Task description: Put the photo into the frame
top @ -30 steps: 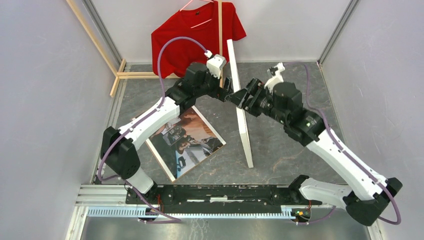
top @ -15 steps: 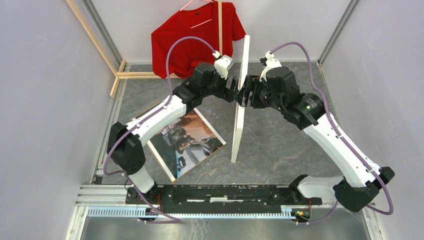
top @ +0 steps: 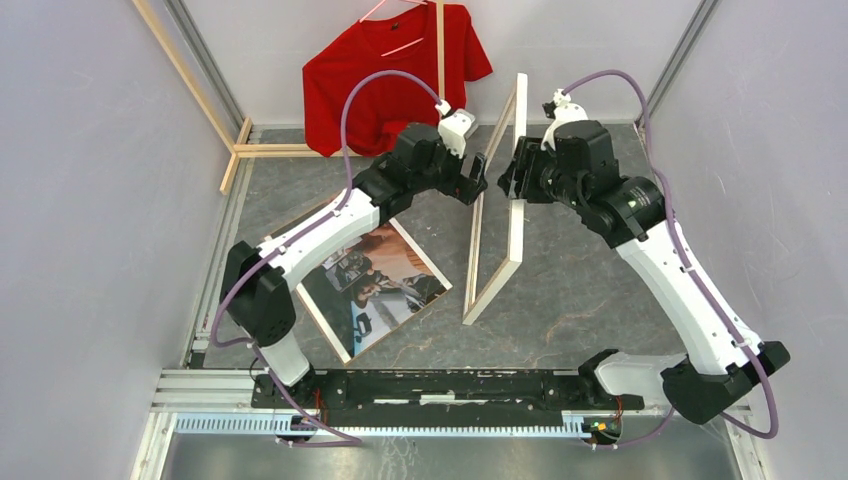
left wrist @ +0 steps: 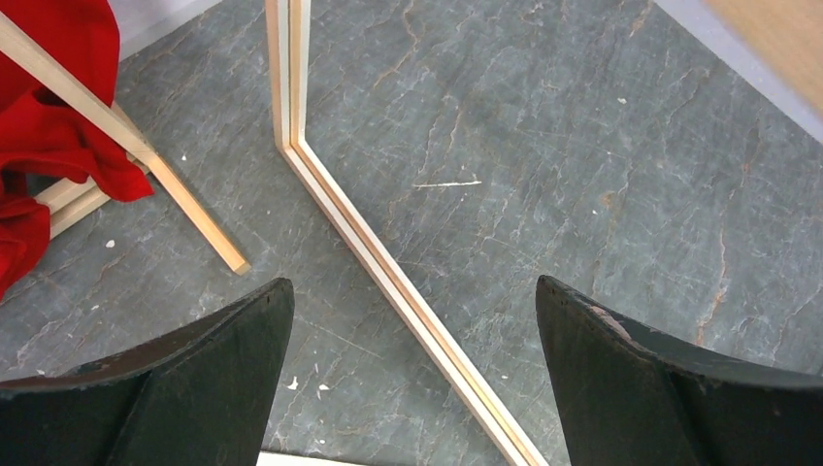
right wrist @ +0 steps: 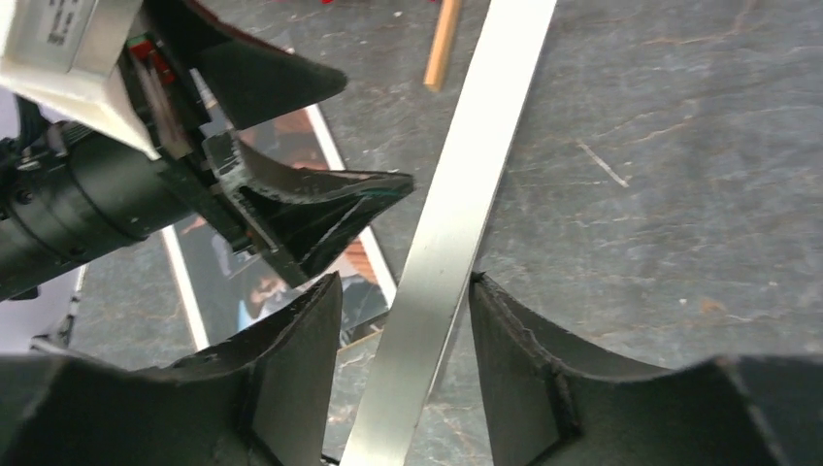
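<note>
- The frame stands on its edge on the grey table, near the middle. It tilts, its top toward 12 o'clock and its low near corner toward 6 o'clock. Pale wood shows on the side rails.
- The right gripper is at the frame's upper part, coming in from 3 o'clock. In the wrist view one pale rail runs between its two fingers. The jaws stand partly apart: one finger meets the rail's edge and a gap shows at the other. I cannot tell whether the rail is pinched.
- The left gripper is just beside the frame at its 9 o'clock side. Its jaws are spread wide with nothing between them. Its wrist view looks down on the frame's wooden corner on the table.
- The photo lies flat, picture side up, at 8 o'clock from the frame's foot. It is apart from the frame and partly under the left arm.
- A red shirt hangs at 12 o'clock against the back wall, with wooden rack poles at 10 o'clock.
</note>
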Controlling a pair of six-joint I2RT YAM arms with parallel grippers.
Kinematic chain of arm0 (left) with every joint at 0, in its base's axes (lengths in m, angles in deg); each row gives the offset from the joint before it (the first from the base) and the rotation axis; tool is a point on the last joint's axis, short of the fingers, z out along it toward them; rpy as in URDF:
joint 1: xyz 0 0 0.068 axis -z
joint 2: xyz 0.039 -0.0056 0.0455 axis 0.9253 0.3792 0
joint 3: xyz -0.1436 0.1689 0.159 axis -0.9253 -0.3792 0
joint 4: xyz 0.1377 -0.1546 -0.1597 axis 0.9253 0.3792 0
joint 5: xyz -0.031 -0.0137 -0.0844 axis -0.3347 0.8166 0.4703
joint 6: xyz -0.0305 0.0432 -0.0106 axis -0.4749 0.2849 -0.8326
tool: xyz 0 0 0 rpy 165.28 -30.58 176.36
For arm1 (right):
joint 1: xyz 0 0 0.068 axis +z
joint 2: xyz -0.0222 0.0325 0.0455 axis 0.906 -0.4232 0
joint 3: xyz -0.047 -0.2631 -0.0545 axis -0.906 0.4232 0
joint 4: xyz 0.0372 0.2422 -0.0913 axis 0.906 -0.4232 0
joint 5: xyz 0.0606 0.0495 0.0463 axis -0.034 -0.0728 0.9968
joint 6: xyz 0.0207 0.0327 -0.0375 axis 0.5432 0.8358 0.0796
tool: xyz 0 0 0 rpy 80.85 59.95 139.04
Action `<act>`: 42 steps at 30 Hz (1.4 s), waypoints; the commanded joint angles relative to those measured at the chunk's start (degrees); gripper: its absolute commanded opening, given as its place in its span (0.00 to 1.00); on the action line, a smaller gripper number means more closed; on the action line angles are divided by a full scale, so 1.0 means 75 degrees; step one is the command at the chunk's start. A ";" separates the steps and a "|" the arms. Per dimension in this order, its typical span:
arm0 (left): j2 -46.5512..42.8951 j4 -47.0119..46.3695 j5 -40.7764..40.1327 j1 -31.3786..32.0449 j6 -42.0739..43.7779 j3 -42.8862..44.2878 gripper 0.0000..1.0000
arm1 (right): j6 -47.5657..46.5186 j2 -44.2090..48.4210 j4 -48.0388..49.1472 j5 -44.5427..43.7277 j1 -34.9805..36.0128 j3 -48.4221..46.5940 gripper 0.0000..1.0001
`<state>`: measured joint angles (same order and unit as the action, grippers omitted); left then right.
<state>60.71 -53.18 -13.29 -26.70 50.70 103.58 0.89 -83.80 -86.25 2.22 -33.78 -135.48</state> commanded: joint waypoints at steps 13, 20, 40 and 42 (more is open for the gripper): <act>0.0590 -0.0651 -0.1957 -0.0019 0.2699 -0.2186 1.00 | -0.1207 0.0737 -0.0426 -0.1286 -0.0989 0.0947 0.28; 0.1073 -0.1201 -0.3007 -0.0019 0.3368 -0.2874 1.00 | -0.1323 0.1100 -0.0579 -0.1990 -0.1057 0.1565 0.23; 0.1687 -0.1191 -0.2671 0.0133 0.3255 -0.2674 1.00 | -0.1776 0.2128 -0.0194 -0.3185 -0.1095 0.3825 0.15; 0.1692 -0.1191 -0.2675 0.0133 0.3265 -0.2726 1.00 | -0.1783 0.2018 -0.0069 -0.3278 -0.1092 0.4025 0.15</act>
<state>72.77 -61.16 -32.68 -25.93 72.42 83.19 -11.22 -68.85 -90.23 -20.23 -42.15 -107.15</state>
